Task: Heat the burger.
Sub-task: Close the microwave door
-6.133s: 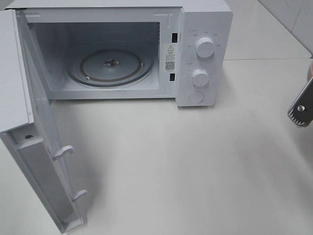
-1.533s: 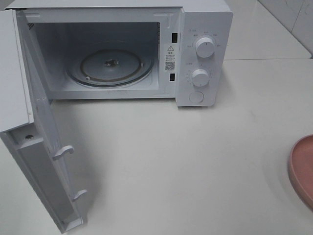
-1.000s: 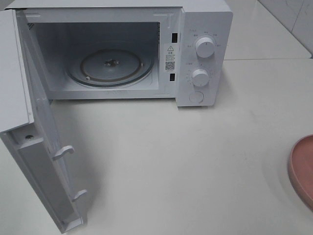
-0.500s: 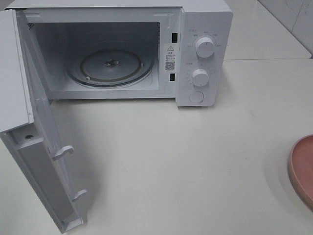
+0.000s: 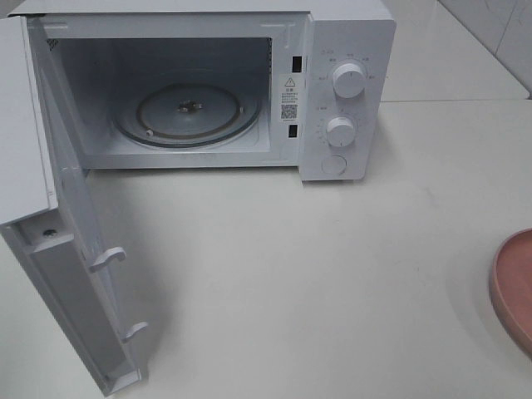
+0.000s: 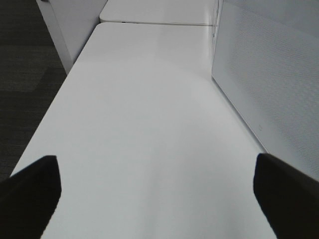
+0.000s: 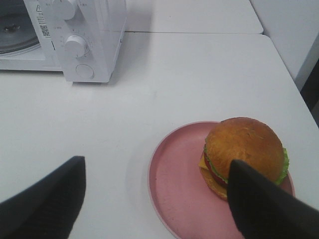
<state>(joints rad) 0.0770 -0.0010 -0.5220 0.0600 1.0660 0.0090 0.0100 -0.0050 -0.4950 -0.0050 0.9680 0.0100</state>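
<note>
The burger [image 7: 245,148], golden-brown bun over lettuce, tomato and cheese, sits on a pink round plate [image 7: 179,179] in the right wrist view. In the exterior view only the plate's edge [image 5: 509,287] shows at the right border; the burger is out of that view. The white microwave [image 5: 349,100] stands at the back with its door [image 5: 66,274] swung wide open and its glass turntable [image 5: 187,112] bare. My right gripper [image 7: 154,199] is open above the table, its fingers either side of the plate's near part. My left gripper [image 6: 157,194] is open over bare table beside the door.
The microwave's two knobs [image 5: 347,80] and round button [image 5: 333,165] face front. The open door juts out toward the table's front left. The table's right edge [image 7: 284,55] lies beyond the plate. A dark floor [image 6: 25,74] lies past the table's left edge.
Six seconds ago a metal gripper part showed at the right edge; it is gone and the pink plate now sits there. Over the last second nothing has visibly moved.
</note>
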